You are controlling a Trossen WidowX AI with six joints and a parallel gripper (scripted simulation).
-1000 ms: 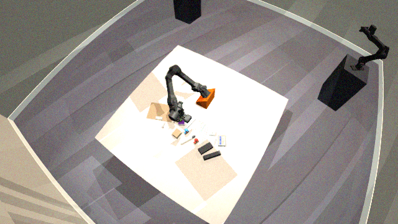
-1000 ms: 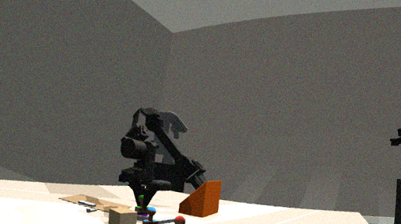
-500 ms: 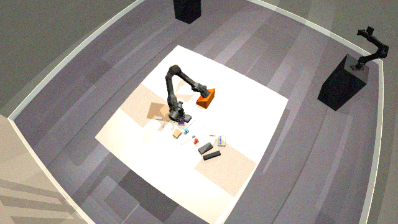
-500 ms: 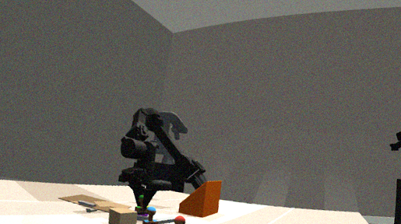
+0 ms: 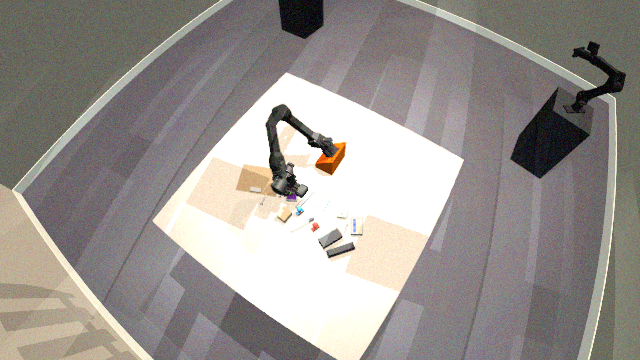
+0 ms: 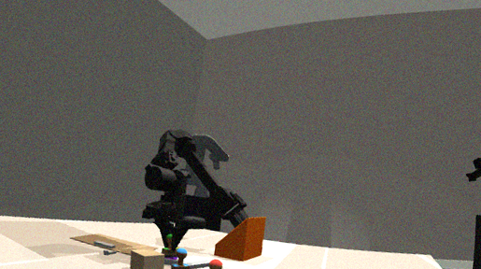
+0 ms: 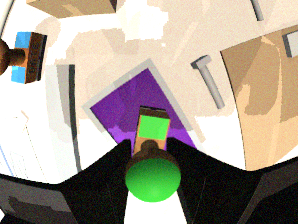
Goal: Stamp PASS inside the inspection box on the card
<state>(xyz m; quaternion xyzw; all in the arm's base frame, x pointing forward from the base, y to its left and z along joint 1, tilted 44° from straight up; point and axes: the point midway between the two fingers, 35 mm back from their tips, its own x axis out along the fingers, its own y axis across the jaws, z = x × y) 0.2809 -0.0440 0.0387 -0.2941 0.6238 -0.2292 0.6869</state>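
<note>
My gripper [image 6: 170,245] [image 7: 148,144] points down, shut on the green-knobbed stamp [image 6: 169,237] [image 7: 152,180], just under its round knob. The stamp is upright, over the purple ink pad [image 5: 291,198] [image 6: 171,258] [image 7: 125,97]. Its base lies within the pad's outline in the wrist view; whether it touches the pad I cannot tell. The stamp's print face is hidden. The white card [image 7: 17,155] with faint printed lines lies at the left of the wrist view; its box is not clear. A blue stamp [image 5: 299,210] [image 6: 181,253] [image 7: 21,57] and a red stamp [image 5: 315,226] [image 6: 216,264] stand nearby.
A tan block [image 5: 284,215] [image 6: 147,262] [image 7: 75,7] stands near the blue stamp. A grey bar [image 7: 60,110] lies between pad and card. A bolt-like piece [image 7: 210,82] and a brown sheet [image 5: 252,180] [image 7: 265,100] lie beyond the pad. An orange wedge [image 6: 251,240] and black cases [image 5: 330,238] stand farther off.
</note>
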